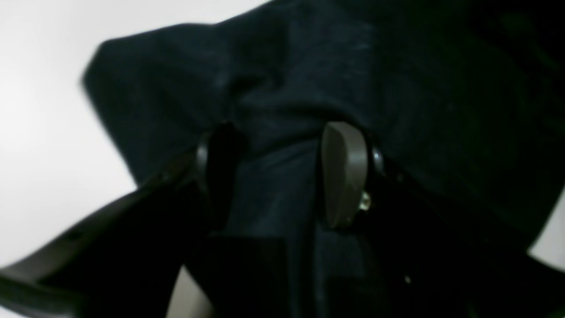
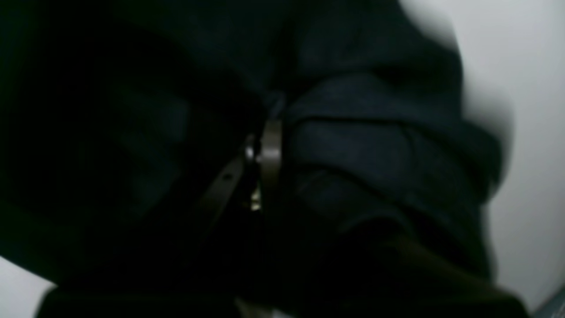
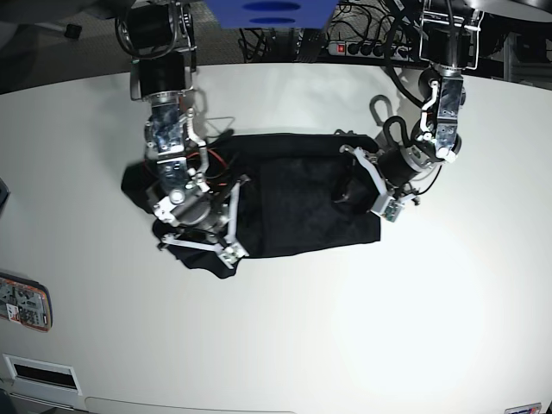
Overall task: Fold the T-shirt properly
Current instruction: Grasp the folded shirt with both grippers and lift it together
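One black T-shirt (image 3: 293, 203) lies spread across the middle of the white surface (image 3: 388, 328), its long side running left to right in the base view, with a rumpled end on that view's left and a squarer edge on its right. Two hands work on it, one at each end. The left hand (image 3: 366, 185), on the base view's right, sits over the shirt's right-hand edge; in the left wrist view its two fingers (image 1: 344, 174) stand well apart, with a raised fold of dark cloth running between them and bunching just beyond their tips. Whether the fingers press on that fold cannot be told from the blurred picture. The right hand (image 3: 231, 226), on the base view's left, rests over the shirt's crumpled end; in the right wrist view its fingers (image 2: 270, 152) are drawn together to a narrow slit, pinching a gather of the black fabric, which wrinkles in ridges just beside them. Near the surface's left edge lies one small flat printed card (image 3: 24, 302), well apart from the shirt.
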